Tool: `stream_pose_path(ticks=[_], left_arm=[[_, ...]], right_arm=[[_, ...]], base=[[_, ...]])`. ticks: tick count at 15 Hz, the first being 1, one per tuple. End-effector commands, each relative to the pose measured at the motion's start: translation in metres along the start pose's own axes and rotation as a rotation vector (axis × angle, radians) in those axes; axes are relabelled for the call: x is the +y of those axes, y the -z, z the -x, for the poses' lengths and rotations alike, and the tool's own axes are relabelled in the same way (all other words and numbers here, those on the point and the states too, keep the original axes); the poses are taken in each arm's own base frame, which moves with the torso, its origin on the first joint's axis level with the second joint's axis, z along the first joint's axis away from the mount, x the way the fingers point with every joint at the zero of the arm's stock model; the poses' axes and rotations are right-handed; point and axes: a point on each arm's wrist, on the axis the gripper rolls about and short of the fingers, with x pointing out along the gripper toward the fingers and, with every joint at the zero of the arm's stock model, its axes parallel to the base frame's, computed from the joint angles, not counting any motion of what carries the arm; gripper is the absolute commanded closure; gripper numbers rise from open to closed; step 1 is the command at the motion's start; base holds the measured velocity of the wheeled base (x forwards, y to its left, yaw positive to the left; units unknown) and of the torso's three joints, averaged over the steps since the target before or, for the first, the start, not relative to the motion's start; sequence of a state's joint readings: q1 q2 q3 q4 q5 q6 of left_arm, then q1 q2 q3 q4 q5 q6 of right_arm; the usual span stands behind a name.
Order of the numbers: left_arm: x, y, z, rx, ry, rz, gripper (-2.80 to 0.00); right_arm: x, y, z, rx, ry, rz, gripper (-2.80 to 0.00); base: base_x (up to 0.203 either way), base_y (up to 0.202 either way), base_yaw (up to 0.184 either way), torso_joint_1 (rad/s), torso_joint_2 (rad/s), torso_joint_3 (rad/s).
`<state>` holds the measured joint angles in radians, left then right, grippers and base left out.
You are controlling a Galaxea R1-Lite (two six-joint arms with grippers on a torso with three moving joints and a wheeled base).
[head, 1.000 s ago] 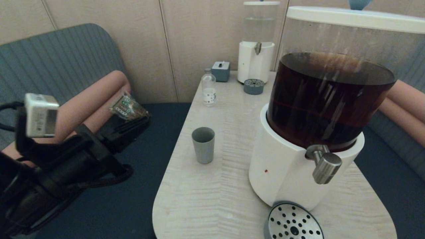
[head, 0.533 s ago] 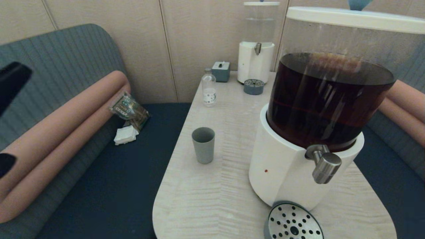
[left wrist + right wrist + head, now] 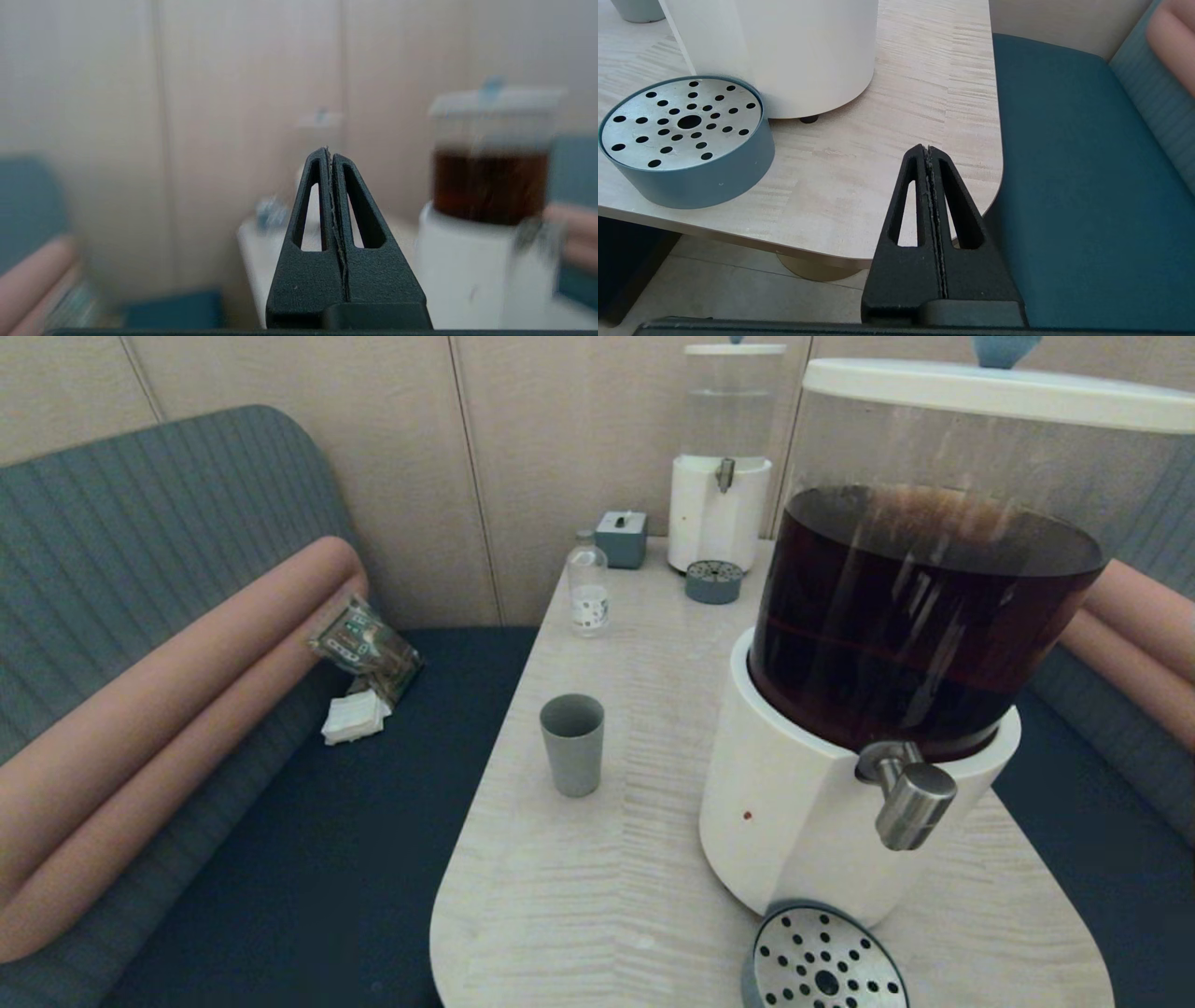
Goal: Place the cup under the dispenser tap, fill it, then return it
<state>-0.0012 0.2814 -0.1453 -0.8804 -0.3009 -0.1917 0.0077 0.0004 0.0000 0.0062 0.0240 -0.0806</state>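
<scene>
The grey cup (image 3: pixel 571 744) stands upright on the pale wood table (image 3: pixel 597 896), left of the big white-based dispenser (image 3: pixel 878 644) of dark brown liquid. Its steel tap (image 3: pixel 907 791) juts out over the perforated drip tray (image 3: pixel 822 961). Neither arm shows in the head view. My left gripper (image 3: pixel 329 151) is shut and empty, held off the table's left side, pointing forward and up toward the far wall. My right gripper (image 3: pixel 928 148) is shut and empty, low by the table's near right corner, close to the drip tray (image 3: pixel 682 135). A sliver of the cup (image 3: pixel 637 10) shows behind the dispenser base.
A small clear bottle (image 3: pixel 587 586), a grey box (image 3: pixel 621 536) and a smaller clear-liquid dispenser (image 3: pixel 721 476) with its own drip tray (image 3: pixel 714 581) stand at the table's far end. Bench seats flank the table; a snack packet (image 3: pixel 359 639) and napkin (image 3: pixel 353 717) lie on the left seat.
My left arm, which filled the lower left of the head view a second ago, has swung out of that view to the left. The cup and dispenser have not moved.
</scene>
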Motion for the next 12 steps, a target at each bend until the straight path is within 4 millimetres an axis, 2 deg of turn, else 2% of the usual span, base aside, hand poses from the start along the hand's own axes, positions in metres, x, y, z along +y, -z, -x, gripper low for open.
stream_pose_path(ticks=[1, 4, 8, 12], left_arm=[[-0.007, 0.015, 0.03, -0.025, -0.024, -0.053, 0.0], [-0.007, 0.041, 0.05, 0.094, -0.089, -0.097, 0.0], [-0.003, 0.058, 0.056, 0.242, -0.185, -0.125, 0.0], [0.0, 0.089, 0.07, 0.568, -0.285, -0.105, 0.0]], right_arm=[[0.0, 0.003, 0.0, 0.001, -0.001, 0.001, 0.0], [0.0, 0.003, 0.0, 0.001, -0.001, 0.001, 0.0], [0.0, 0.003, 0.0, 0.001, -0.001, 0.001, 0.0], [0.0, 0.003, 0.0, 0.001, -0.001, 0.001, 0.0]], base=[[0.0, 0.0, 0.0, 0.0, 0.0, 0.0], [0.0, 0.0, 0.0, 0.0, 0.0, 0.0], [0.0, 0.0, 0.0, 0.0, 0.0, 0.0], [0.0, 0.0, 0.0, 0.0, 0.0, 0.0]])
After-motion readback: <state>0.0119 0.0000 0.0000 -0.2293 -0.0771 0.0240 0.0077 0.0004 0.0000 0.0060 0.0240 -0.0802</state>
